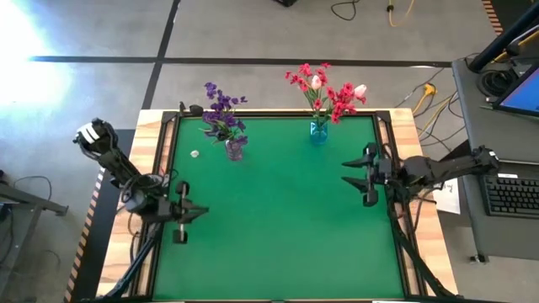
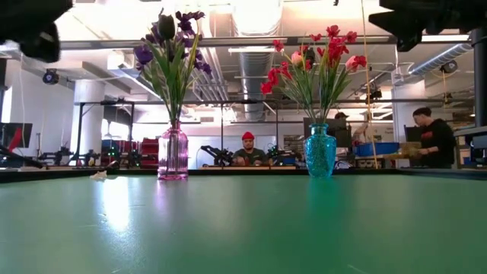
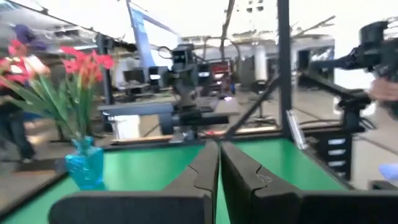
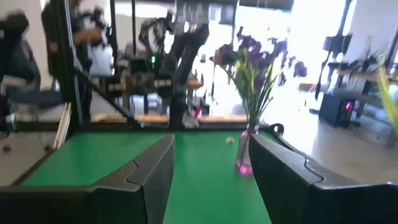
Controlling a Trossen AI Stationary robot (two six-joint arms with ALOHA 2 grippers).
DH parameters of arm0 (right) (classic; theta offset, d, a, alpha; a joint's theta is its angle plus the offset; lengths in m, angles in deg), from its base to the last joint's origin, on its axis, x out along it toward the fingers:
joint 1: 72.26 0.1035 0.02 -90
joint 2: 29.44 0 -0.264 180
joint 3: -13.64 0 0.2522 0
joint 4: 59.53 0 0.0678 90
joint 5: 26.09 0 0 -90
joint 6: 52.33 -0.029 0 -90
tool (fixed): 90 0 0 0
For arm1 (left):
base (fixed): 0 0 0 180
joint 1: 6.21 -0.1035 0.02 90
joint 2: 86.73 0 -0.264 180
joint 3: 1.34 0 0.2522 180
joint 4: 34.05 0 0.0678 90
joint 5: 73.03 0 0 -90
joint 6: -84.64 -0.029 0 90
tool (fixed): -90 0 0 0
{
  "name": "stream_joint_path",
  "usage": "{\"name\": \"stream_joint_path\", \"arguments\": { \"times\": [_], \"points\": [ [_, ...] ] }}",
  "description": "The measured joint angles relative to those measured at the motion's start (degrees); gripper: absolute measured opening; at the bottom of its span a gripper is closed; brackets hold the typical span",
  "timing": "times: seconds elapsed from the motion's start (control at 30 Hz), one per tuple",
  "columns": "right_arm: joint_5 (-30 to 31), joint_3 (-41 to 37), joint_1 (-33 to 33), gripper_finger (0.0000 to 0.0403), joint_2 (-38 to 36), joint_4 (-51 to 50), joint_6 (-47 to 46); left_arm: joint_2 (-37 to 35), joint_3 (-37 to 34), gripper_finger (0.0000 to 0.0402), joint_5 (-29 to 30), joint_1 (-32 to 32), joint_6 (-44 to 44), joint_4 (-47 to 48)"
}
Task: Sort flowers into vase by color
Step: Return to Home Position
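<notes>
Arms sit at either side of the green table (image 1: 278,244), both lifted clear of its surface. On the left, the left gripper (image 1: 202,212) hangs over the near-left part and points across towards the right. Its two fingers (image 3: 199,177) are pressed flat together with nothing between them. Beyond it, towards the far-left corner, a small pale scrap (image 1: 194,154) lies on the green (too small to tell what it is). Just right of the scrap stands the violet vase (image 1: 235,150), upright, holding the purple sprays (image 1: 221,114) and, among them in the low view, a dark tulip (image 2: 166,25). Further right along the same far edge, well apart from it, the blue vase (image 1: 318,132) stands upright with the red sprays (image 1: 337,97) and the pink tulips (image 1: 317,82) fanning out of its mouth. On the right, the right gripper (image 1: 345,175) faces left over the table's right side, its prongs (image 4: 149,168) partly open and holding nothing. In the room behind, a person in a red cap (image 2: 247,150) sits between the vases, and another in dark clothing (image 2: 434,137) stands far right.
</notes>
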Motion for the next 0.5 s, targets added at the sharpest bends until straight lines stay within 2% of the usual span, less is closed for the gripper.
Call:
{"name": "stream_joint_path", "arguments": {
  "times": [0.07, 0.2, 0.3, 0.43, 0.5],
  "points": [
    [0.29, -1.99, 0.00, 0.0199, -2.21, 2.55, 1.07, -0.76, 0.05, 0.0000, -2.97, -3.89, -1.30, 2.01],
    [0.30, -6.09, 0.00, 0.0199, -7.10, 7.43, 2.38, -3.02, 0.03, 0.0000, -14.12, -12.31, -3.24, 0.51],
    [0.34, -8.07, 0.00, 0.0199, -11.19, 7.08, 2.58, -6.32, 0.03, 0.0000, -20.86, -18.05, -4.47, -0.39],
    [0.31, -10.58, 0.00, 0.0199, -15.97, 6.50, 2.06, -13.08, 0.03, 0.0000, -20.96, -18.86, -8.75, 4.46],
    [0.26, -11.45, 0.00, 0.0199, -17.69, 6.50, 2.17, -17.32, 0.03, 0.0000, -20.00, -18.87, -8.66, 10.48]
  ]
}}
